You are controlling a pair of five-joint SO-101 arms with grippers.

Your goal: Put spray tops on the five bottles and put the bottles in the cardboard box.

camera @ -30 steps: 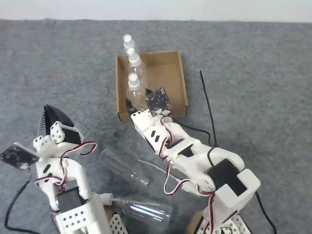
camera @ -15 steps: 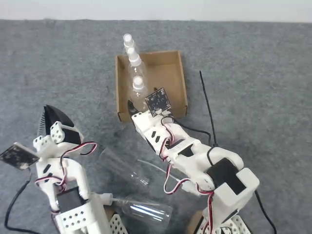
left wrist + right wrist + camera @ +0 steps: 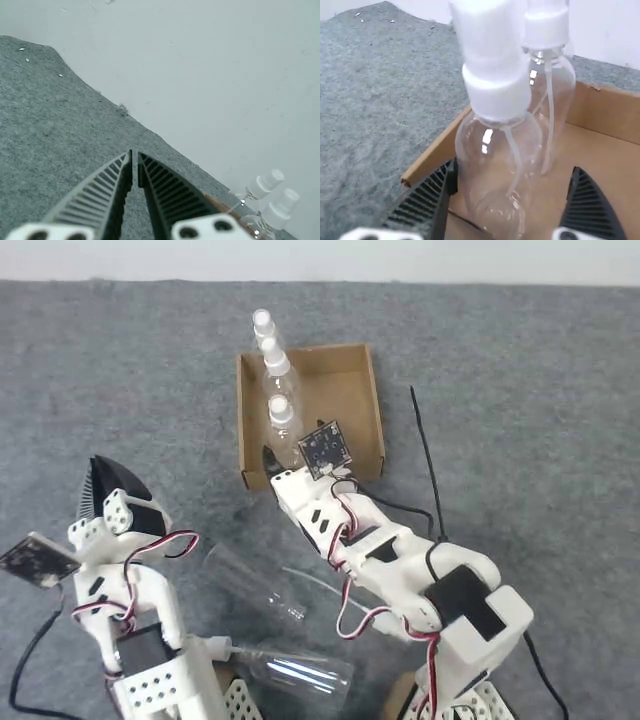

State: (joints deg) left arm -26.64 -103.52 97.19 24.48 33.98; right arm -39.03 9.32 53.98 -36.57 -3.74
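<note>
Bottles with white spray tops stand in a row along the cardboard box's [image 3: 305, 350] wall on your left arm's side: far bottle [image 3: 263, 325], middle bottle [image 3: 277, 370], nearest bottle [image 3: 283, 430]. Your right gripper [image 3: 514, 172] sits at the box's near edge, released, with its jaws spread either side of the nearest bottle. One jaw may brush the bottle, but the wrist view leaves that unclear. Your left gripper [image 3: 134, 157] is clenched on nothing over the worktop's [image 3: 520, 390] left side, about midway between near and far. One uncapped bottle [image 3: 248, 580] lies between the arms, and a second bottle, with a white spray top on, lies by the near edge.
</note>
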